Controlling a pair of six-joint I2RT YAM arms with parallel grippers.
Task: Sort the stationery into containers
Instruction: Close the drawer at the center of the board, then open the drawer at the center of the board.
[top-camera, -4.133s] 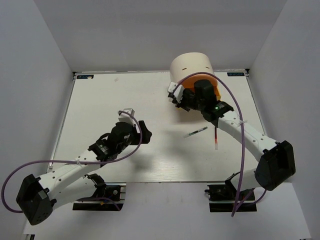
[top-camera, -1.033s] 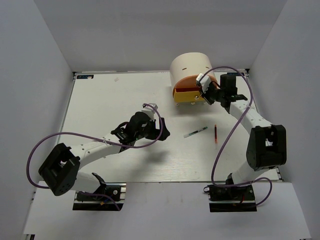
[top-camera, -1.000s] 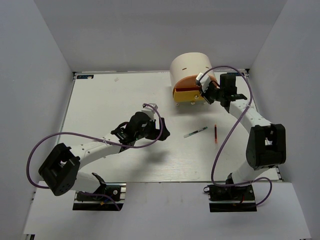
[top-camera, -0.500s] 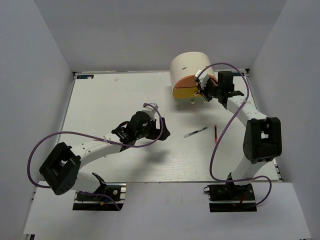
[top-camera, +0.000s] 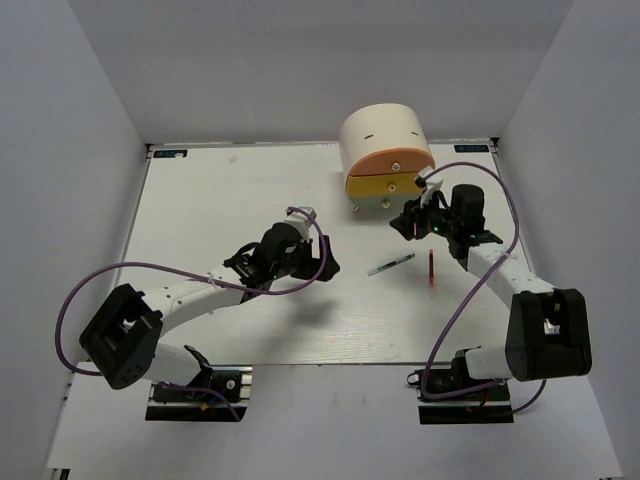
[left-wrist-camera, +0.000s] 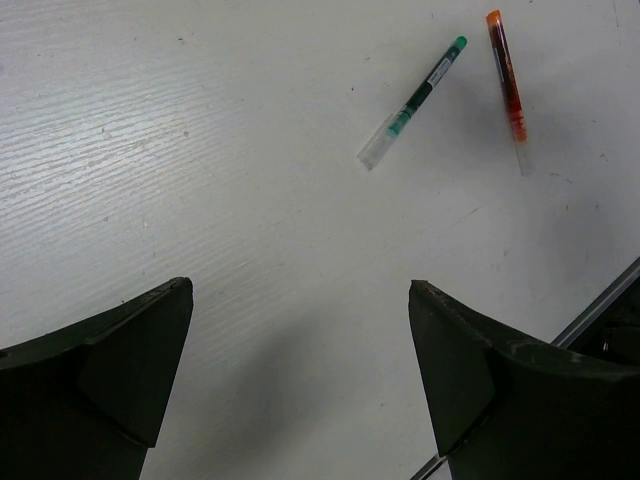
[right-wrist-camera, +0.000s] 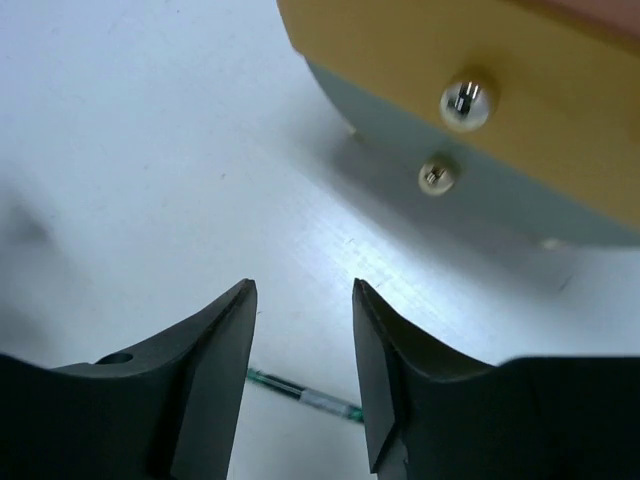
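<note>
The cream half-cylinder drawer unit (top-camera: 383, 135) stands at the back right, its orange drawer (top-camera: 390, 160) and yellow drawer (top-camera: 383, 185) shut. A thin white pen with green markings (top-camera: 391, 264) and a thin red pen (top-camera: 431, 268) lie apart on the table in front of it. They also show in the left wrist view, the white pen (left-wrist-camera: 413, 100) and the red pen (left-wrist-camera: 507, 88). My left gripper (top-camera: 318, 264) (left-wrist-camera: 300, 288) is open and empty, left of the pens. My right gripper (top-camera: 405, 222) (right-wrist-camera: 304, 285) is open and empty, just in front of the yellow front (right-wrist-camera: 420, 60). The highlighters, erasers and green block are out of view.
The right wrist view shows two small knobs, one on the yellow front (right-wrist-camera: 465, 97) and one on the pale drawer below (right-wrist-camera: 437, 177). The table's near edge (left-wrist-camera: 600, 310) shows in the left wrist view. White walls enclose the table on three sides.
The yellow drawer, open earlier, is now shut. My right gripper has drawn back from the unit and down toward the table. My left arm has hardly moved in the last second.
</note>
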